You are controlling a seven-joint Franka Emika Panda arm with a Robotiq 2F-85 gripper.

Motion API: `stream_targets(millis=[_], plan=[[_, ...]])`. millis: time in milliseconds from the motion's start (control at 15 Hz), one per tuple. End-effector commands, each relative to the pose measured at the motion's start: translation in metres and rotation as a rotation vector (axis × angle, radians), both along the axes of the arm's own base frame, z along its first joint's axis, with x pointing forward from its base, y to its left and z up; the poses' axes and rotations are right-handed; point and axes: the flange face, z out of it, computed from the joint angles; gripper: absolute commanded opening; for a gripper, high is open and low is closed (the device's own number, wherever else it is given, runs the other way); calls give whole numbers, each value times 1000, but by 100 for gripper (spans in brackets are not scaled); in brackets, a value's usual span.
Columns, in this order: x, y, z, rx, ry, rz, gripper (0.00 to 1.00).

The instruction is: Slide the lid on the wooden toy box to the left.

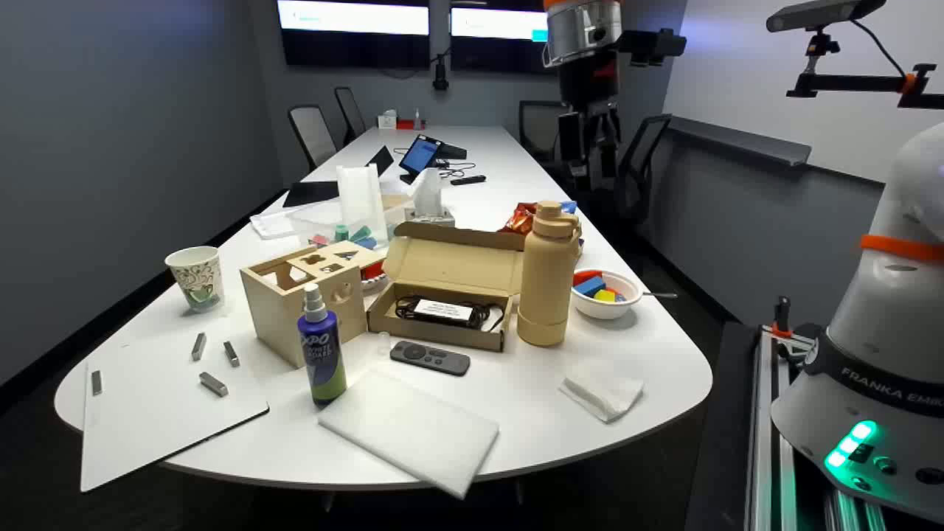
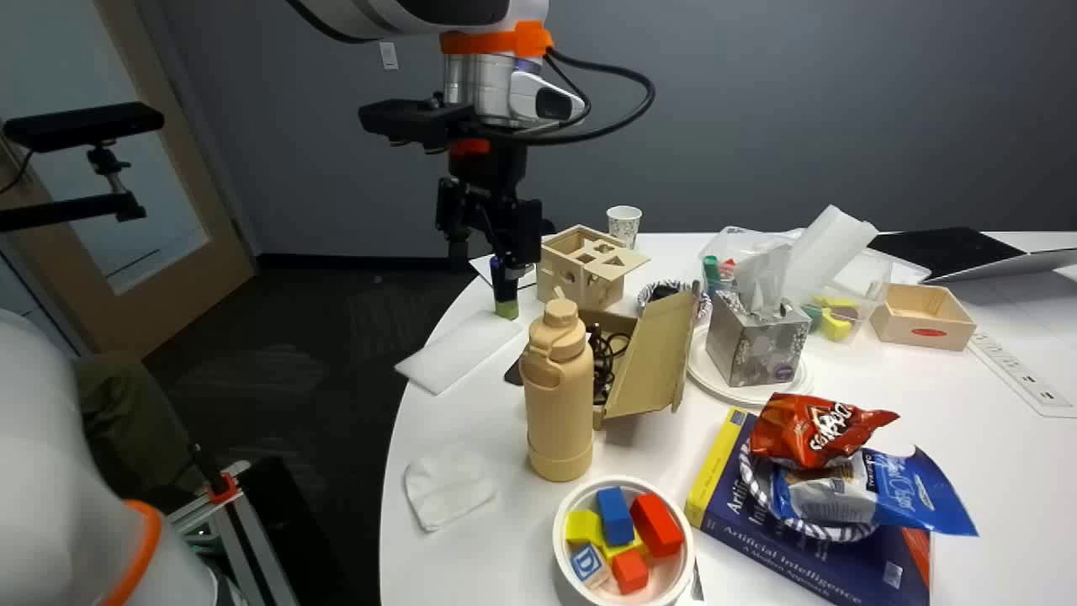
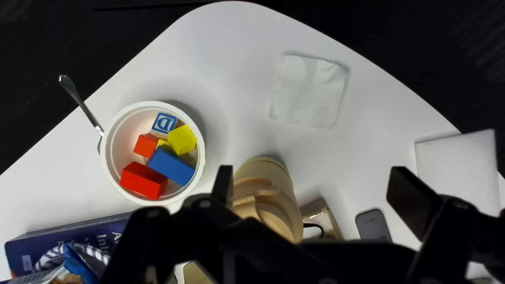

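Note:
The wooden toy box stands on the white table, pale wood with cut-out openings; it also shows in an exterior view. Its lid, a thin pale panel with shaped holes, lies on top and also shows in an exterior view. The lid is shifted to one side, overhanging the edge toward the cardboard box, with part of the top uncovered. My gripper hangs high above the table, apart from the box. In the wrist view the gripper has its fingers wide apart and empty. Box and lid are out of the wrist view.
A purple spray bottle stands right by the toy box. An open cardboard box, a tall tan bottle and a bowl of blocks are nearby. A paper cup stands beyond; a remote lies in front.

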Motion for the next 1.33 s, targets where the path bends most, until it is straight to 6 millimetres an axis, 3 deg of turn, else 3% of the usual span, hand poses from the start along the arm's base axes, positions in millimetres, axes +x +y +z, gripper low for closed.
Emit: stream_targets(millis=[0, 933, 1067, 1267], plan=[[0, 0, 0, 0, 1, 0, 100], [4, -1, 2, 7, -8, -24, 100], [17, 2, 13, 29, -19, -79, 100], [34, 12, 47, 46, -53, -189, 100]])
